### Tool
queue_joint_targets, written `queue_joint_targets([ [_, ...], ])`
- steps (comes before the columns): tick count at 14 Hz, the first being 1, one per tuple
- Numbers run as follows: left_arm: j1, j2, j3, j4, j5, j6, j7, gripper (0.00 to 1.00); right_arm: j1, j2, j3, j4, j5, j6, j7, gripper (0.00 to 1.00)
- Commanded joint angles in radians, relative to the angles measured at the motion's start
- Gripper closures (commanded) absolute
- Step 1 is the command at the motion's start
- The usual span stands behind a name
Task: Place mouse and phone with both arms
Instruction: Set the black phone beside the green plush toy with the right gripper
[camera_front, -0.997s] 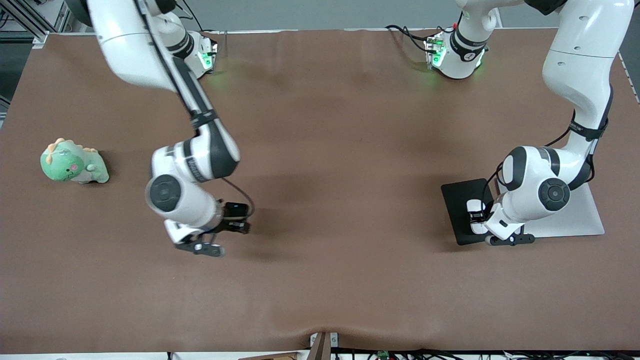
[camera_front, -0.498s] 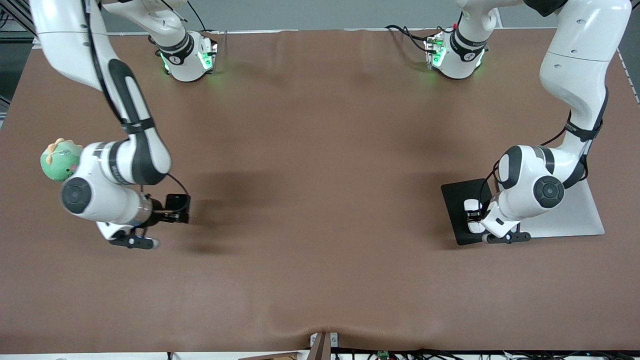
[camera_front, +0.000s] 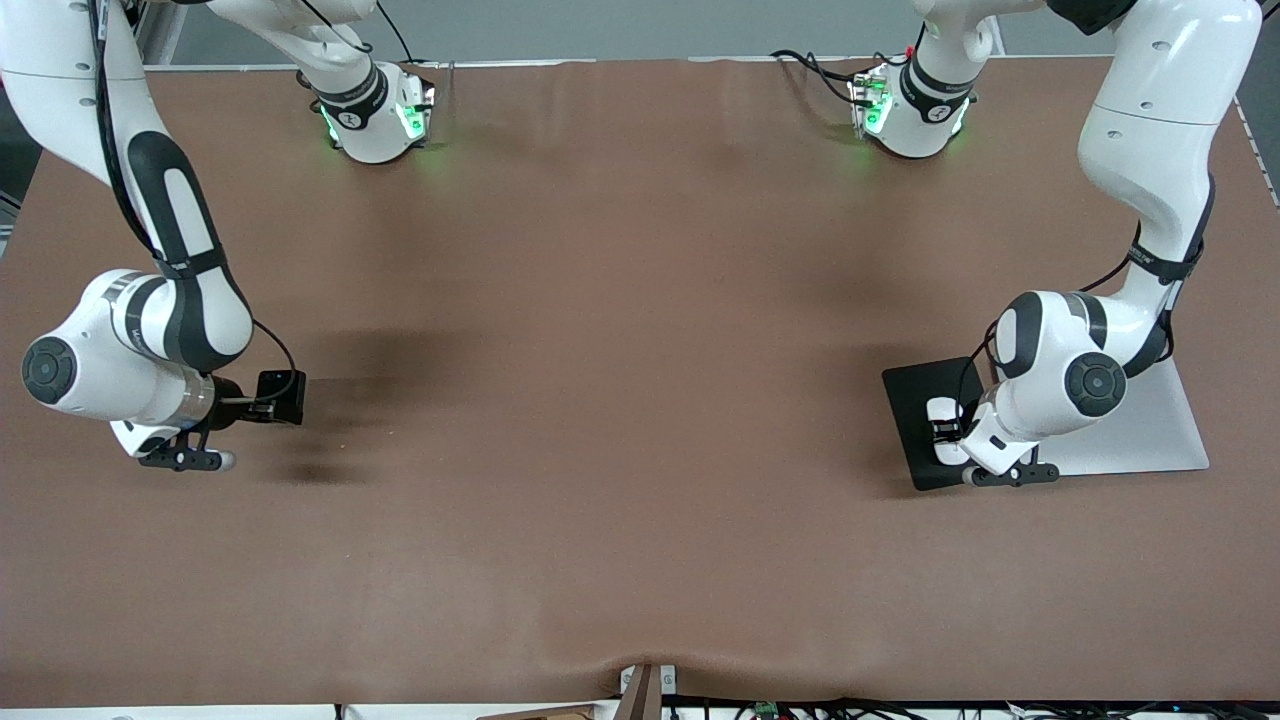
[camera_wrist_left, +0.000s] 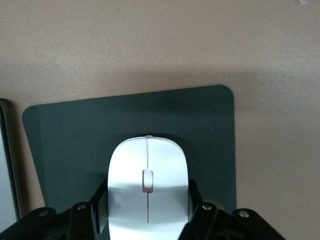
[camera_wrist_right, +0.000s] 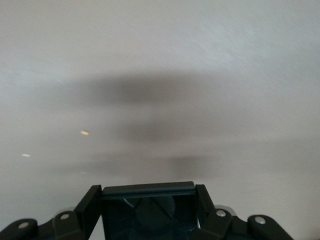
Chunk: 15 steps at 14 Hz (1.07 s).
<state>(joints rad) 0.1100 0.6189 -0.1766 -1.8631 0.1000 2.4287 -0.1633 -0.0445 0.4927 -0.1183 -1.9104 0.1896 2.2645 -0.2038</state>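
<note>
On the brown surface (camera_front: 640, 400), my left hand (camera_front: 945, 432) holds the mouse (camera_wrist_left: 148, 187) on the pad (camera_wrist_left: 200, 130) and should let go next, while my right hand (camera_front: 262, 398) carries the phone (camera_wrist_right: 148, 210) above the surface, ready to lower.

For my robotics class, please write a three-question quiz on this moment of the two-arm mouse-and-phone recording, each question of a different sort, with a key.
1. True or false: the glossy white oval mouse lies on the dark grey rectangular mouse pad, between the fingers of the left gripper.
2. Multiple choice: what is the right gripper shut on? A) a green plush toy B) the small black folded phone C) nothing
3. Fill in: beside the mouse pad, toward the left arm's end of the table, lies a flat silver-grey ____.

Key: 1 true; 2 B; 3 slab, which looks like a closed laptop.
</note>
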Motion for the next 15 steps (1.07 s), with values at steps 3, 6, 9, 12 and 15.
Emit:
queue_joint_targets([
  [3, 0.002, -0.004, -0.004, -0.010, 0.023, 0.015, -0.013, 0.37, -0.064, -0.036, 0.019, -0.143, 0.007, 0.162, -0.103, 1.00],
  [6, 0.002, -0.004, -0.004, -0.010, 0.023, 0.013, -0.009, 0.37, -0.080, -0.034, 0.019, -0.237, 0.007, 0.324, -0.118, 1.00],
  [9, 0.000, -0.004, -0.003, -0.010, 0.023, 0.012, -0.009, 0.36, -0.110, -0.034, 0.019, -0.265, 0.007, 0.346, -0.126, 1.00],
  [12, -0.001, -0.004, -0.003, -0.010, 0.024, 0.010, -0.007, 0.36, -0.173, -0.031, 0.020, -0.266, 0.007, 0.343, -0.206, 0.98],
  [15, -0.003, -0.004, -0.003, -0.008, 0.024, 0.009, -0.007, 0.36, -0.170, -0.029, 0.020, -0.268, 0.008, 0.336, -0.200, 0.34],
])
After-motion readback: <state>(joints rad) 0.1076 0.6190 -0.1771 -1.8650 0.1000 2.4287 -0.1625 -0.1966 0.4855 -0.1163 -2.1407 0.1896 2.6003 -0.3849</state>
